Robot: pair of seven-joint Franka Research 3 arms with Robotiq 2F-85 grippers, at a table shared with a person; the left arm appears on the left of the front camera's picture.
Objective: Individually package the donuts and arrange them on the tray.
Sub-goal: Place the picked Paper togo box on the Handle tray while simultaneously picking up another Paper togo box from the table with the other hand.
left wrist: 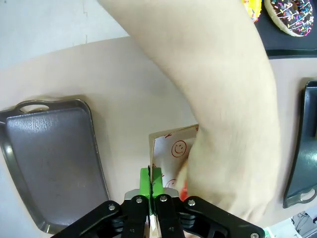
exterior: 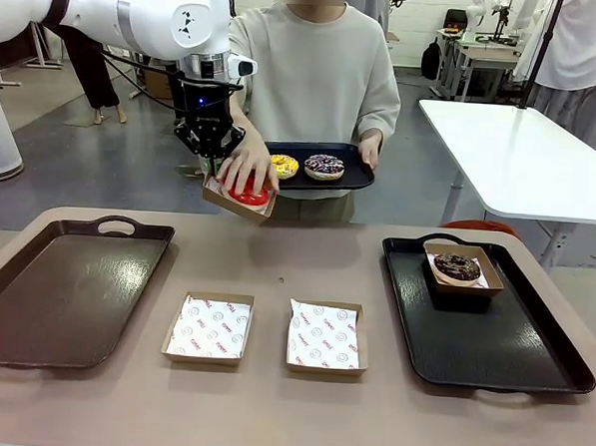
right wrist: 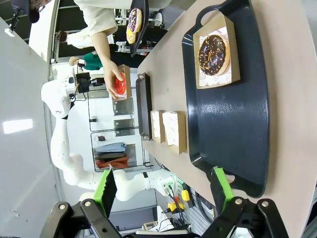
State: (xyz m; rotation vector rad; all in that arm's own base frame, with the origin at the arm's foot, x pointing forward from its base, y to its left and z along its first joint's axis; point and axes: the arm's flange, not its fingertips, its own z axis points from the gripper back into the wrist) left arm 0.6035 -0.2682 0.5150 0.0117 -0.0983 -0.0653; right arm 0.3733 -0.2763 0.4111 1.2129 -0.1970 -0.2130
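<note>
Left gripper (exterior: 213,167) clamped on box (exterior: 237,206) rim at tabletop far edge, red donut (exterior: 249,195) inside, beside jaws; right gripper (right wrist: 163,174) jaws apart. Four donuts (exterior: 284,165), four boxes (exterior: 208,328).

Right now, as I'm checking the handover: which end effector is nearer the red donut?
Left. The left end effector grips the edge of the box holding the red donut; the right end effector hangs open off to the side of the black tray, well away.

grey floor (exterior: 101,163), white side table (exterior: 521,155), beige tabletop (exterior: 276,252)
</note>
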